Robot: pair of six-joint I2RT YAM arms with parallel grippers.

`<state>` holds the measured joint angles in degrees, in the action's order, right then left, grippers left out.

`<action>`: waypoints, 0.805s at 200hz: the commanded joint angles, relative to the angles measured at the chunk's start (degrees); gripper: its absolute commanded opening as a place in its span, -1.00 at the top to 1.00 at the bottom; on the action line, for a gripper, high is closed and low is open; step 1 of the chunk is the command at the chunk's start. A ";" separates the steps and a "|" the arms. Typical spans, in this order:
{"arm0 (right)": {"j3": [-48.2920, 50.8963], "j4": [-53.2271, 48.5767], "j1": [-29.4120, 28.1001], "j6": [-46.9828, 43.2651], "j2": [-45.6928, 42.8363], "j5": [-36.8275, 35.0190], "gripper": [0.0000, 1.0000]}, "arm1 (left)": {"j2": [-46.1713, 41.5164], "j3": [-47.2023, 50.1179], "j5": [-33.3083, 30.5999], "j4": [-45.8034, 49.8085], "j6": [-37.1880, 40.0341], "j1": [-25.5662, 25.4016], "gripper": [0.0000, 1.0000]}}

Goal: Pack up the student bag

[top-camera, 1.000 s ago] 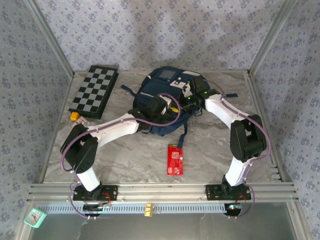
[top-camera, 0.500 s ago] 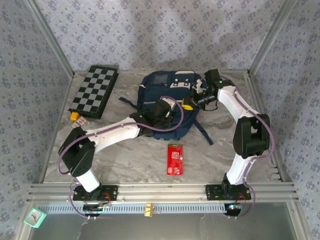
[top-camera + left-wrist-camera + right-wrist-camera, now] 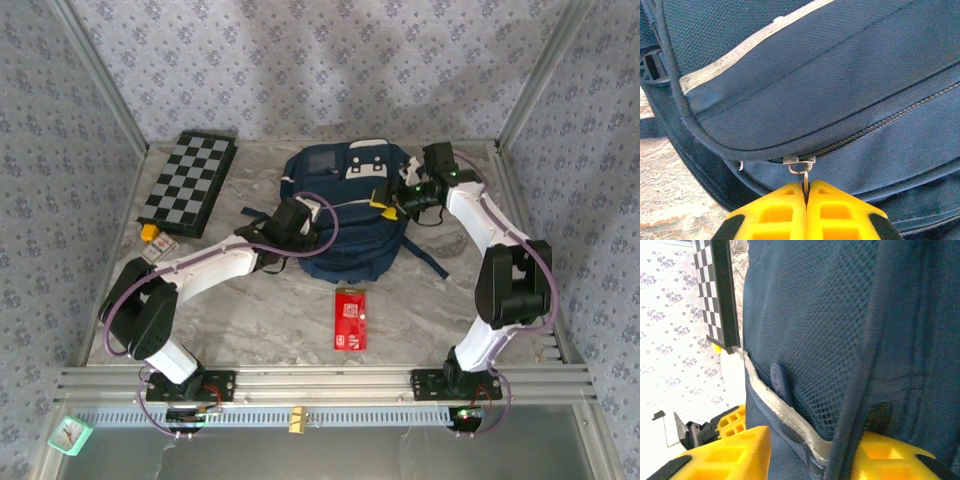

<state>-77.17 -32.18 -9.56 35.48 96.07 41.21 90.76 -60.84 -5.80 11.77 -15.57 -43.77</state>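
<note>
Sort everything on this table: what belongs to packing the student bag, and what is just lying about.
In the job: student bag; its zipper pull; left fingers pinching that pull; right fingers at the bag's side.
Lying about, untouched: chessboard; red packet; small yellow thing beside the chessboard.

One backpack (image 3: 350, 240), one chessboard (image 3: 190, 183), one flat red packet (image 3: 350, 319), one small yellow piece (image 3: 150, 233), one teal clock (image 3: 70, 433), and two robot arms: left arm (image 3: 215, 262) and right arm (image 3: 490, 225).
</note>
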 commanded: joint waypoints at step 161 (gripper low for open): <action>5.97 18.45 -8.65 13.22 -2.91 -9.65 1.00 | 0.22 -2.55 -2.44 1.12 -2.24 -7.82 1.00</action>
<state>-66.32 -10.59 -21.61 57.52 92.51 23.20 92.12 -60.97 -8.60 11.64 -16.16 -47.07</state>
